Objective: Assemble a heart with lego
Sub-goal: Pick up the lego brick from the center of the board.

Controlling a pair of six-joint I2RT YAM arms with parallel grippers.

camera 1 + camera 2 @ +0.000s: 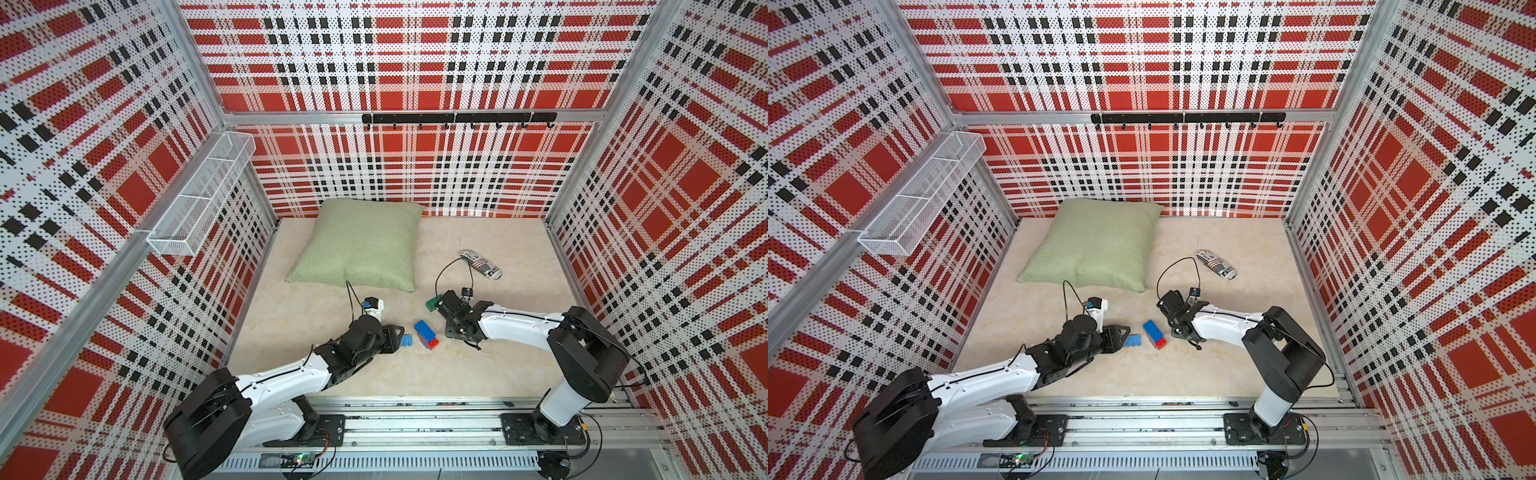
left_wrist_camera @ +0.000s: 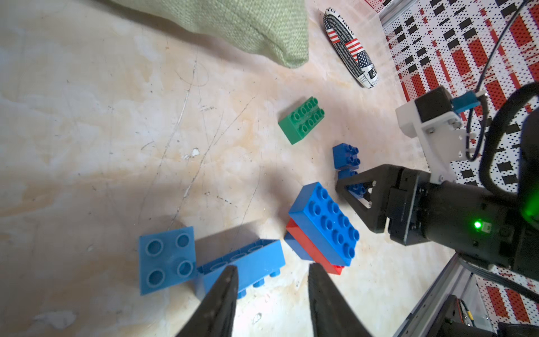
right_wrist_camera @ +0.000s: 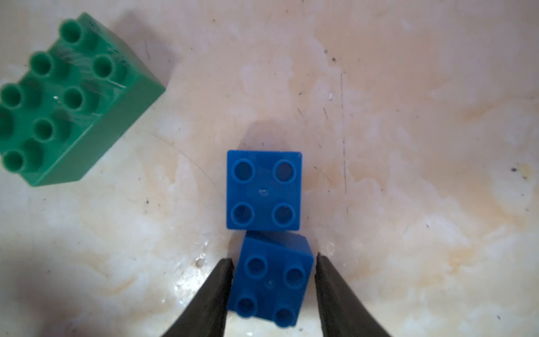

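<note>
On the tabletop [image 3: 408, 146], a small dark-blue plastic brick [image 3: 272, 286] is flanked by right gripper [image 3: 274, 259] jaws, pinch unclear; left gripper [image 2: 271, 268] jaws spread.

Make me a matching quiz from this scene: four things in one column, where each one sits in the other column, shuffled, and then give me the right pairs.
Things
1. green brick
2. red brick
3. pillow
4. dark blue brick

Places
A. between the fingertips of the right gripper
B. by itself on the table, studs up
C. in a stack, under a long blue brick
D. at the back of the table

Pairs: 1-B, 2-C, 3-D, 4-A
</note>
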